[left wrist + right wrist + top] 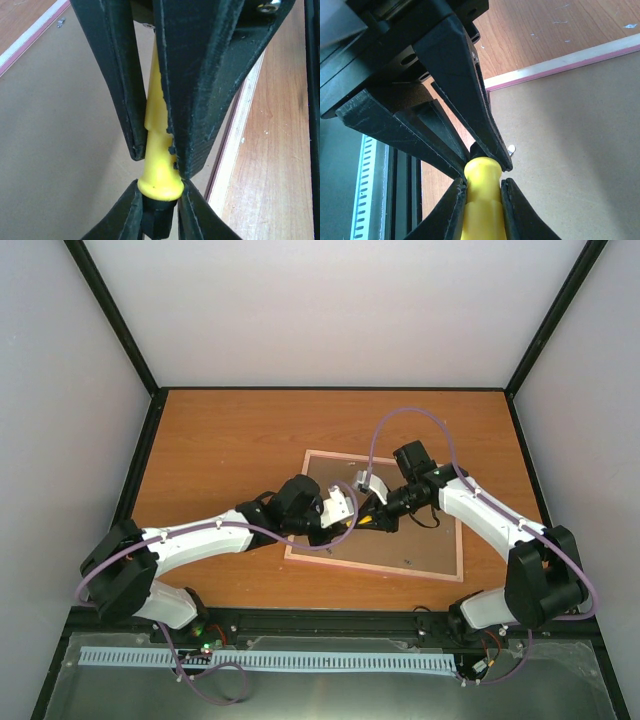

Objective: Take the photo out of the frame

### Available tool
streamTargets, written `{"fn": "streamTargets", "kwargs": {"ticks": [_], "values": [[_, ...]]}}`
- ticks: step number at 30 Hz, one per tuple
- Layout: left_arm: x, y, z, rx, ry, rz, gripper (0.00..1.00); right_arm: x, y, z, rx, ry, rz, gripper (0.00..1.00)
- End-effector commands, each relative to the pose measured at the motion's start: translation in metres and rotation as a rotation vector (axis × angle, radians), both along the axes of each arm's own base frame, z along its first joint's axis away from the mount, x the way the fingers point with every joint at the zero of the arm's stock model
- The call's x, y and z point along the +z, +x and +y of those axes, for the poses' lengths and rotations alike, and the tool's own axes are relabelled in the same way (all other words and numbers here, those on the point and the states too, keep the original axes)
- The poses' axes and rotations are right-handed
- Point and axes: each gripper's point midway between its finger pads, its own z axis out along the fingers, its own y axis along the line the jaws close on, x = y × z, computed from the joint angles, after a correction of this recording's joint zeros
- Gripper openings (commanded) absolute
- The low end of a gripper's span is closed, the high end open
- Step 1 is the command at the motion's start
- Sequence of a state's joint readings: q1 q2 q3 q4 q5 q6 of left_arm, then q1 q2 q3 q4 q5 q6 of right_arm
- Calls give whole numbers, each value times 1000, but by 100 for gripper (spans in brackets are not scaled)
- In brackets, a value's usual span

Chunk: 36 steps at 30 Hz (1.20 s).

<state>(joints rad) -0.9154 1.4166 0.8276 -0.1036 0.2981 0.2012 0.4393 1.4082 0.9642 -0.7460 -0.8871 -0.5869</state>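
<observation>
Wooden table [220,430], open room round frame [400,573], left gripper [160,162] and right gripper [484,182] clamped on yellow tool [159,186] over board [420,540], just inside near edge

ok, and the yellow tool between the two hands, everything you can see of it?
The yellow tool looks like a smooth, glossy plastic handle, stepped, widening to a rounded end with a black part beyond it. It is held over the brown backing board in the frame, near a pink edge. The right hand grips the yellow body; the left hand is shut at the black end. Any working tip is hidden, so its type is unclear.
</observation>
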Motion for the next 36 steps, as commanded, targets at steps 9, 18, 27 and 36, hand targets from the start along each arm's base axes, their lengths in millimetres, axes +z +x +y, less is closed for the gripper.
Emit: {"fn": "streamTargets", "kwargs": {"ticks": [9, 18, 27, 36], "values": [[19, 7, -9, 35, -43, -27, 2, 22, 17, -1, -43, -8, -91, 40], [8, 30, 36, 438, 18, 129, 1, 61, 69, -59, -387, 10, -267, 51], [-14, 41, 155, 1066, -95, 405, 1, 47, 78, -66, -413, -1, -198, 51], [-52, 12, 206, 1366, -221, 614, 1, 49, 74, -66, -398, 4, -209, 51]]}}
